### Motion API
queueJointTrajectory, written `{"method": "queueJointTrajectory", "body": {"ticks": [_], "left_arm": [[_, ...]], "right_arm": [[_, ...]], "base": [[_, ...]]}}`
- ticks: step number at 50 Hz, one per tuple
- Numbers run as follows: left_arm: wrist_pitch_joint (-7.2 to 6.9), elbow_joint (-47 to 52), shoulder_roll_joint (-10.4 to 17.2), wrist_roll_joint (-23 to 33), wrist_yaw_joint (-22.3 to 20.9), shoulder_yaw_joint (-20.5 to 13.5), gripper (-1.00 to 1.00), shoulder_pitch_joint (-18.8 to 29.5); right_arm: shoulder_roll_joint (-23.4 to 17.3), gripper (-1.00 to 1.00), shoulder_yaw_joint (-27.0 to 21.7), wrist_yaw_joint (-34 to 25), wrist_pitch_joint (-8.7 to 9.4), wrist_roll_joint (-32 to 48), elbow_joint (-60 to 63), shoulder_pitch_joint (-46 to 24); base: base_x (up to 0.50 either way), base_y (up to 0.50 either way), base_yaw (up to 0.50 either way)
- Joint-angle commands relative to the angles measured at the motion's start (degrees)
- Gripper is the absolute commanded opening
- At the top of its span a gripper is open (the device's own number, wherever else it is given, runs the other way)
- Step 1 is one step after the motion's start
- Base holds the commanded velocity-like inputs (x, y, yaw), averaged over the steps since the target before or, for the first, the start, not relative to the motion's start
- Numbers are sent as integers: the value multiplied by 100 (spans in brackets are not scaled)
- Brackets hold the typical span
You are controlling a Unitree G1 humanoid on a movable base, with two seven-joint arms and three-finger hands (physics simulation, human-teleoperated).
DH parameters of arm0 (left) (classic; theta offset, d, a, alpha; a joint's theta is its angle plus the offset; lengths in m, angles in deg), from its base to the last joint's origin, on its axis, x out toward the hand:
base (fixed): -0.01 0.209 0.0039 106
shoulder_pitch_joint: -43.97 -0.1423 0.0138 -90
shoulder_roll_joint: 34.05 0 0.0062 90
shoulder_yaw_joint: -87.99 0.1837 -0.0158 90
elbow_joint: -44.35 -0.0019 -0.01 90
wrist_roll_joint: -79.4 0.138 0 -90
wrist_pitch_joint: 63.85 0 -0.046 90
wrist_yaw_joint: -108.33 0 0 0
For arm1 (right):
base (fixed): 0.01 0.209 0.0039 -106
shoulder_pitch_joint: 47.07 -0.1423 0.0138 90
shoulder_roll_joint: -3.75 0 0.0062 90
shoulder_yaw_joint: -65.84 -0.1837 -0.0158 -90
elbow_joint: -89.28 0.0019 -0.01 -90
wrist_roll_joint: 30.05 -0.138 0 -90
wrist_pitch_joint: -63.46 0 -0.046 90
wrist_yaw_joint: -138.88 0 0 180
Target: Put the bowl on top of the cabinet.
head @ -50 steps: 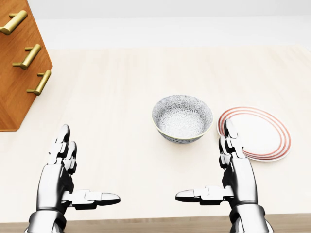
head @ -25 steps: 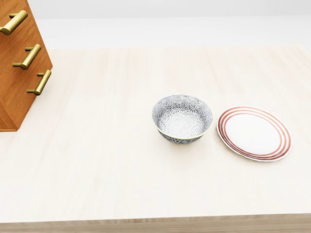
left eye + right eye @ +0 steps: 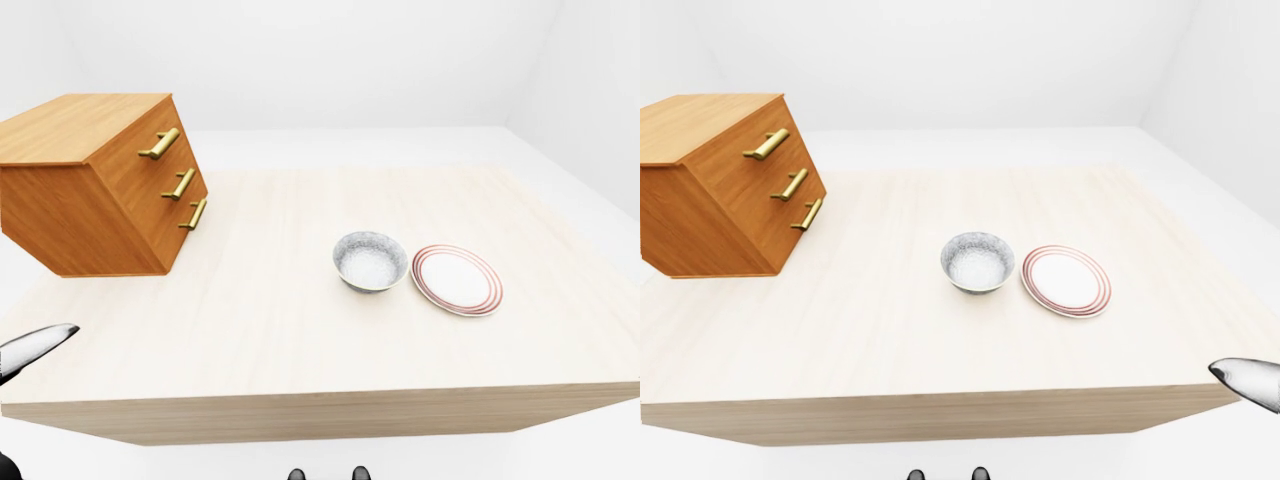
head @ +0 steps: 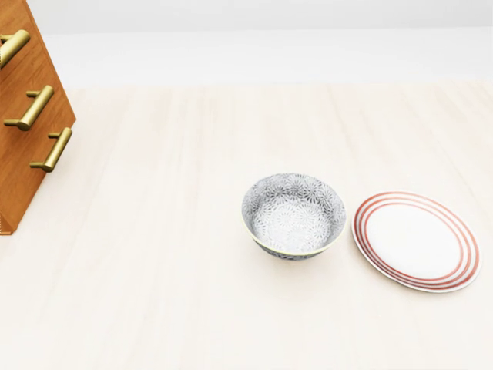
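The bowl [image 4: 293, 214] sits upright on the pale wooden table [image 3: 260, 300], just left of a red-ringed plate [image 4: 417, 240] and slightly apart from it. The wooden cabinet [image 3: 95, 182], with 3 brass handles [image 3: 181, 184], stands well apart at the table's left. Nothing touches the bowl. Only a tip of the left hand [image 3: 35, 347] shows at the left-eye view's left edge, and a tip of the right hand [image 3: 1250, 381] at the right-eye view's right edge; how far either hand's fingers are spread cannot be told, and neither holds anything visible.
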Motion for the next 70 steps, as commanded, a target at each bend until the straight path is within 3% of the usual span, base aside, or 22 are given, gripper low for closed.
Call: {"method": "queueJointTrajectory", "body": {"ticks": [1, 19, 21, 31, 35, 70], "left_arm": [[0, 97, 34, -189, 124, -119, 100, -38], [0, 19, 54, -184, 105, -137, 100, -35], [0, 42, 49, -192, 105, -141, 100, -44], [0, 12, 34, -158, 80, -127, 100, -46], [0, 78, 5, -118, 70, -68, 100, -57], [0, 62, -2, -93, 44, -43, 100, -46]], "right_arm": [[-73, 100, -142, 38, 0, -201, 108, 103], [42, 100, -117, -99, 0, -20, 108, 248], [33, 100, 93, -203, 0, 419, 108, 345], [128, 100, 144, -203, 0, 439, 108, 303], [344, 100, 283, -424, 0, 776, 108, 228], [335, 100, 271, -441, 0, 782, 108, 206]], "base": [[50, 0, 0], [36, 0, 0], [5, 44, 0], [12, 50, 0], [12, 50, 0], [12, 50, 0]]}}
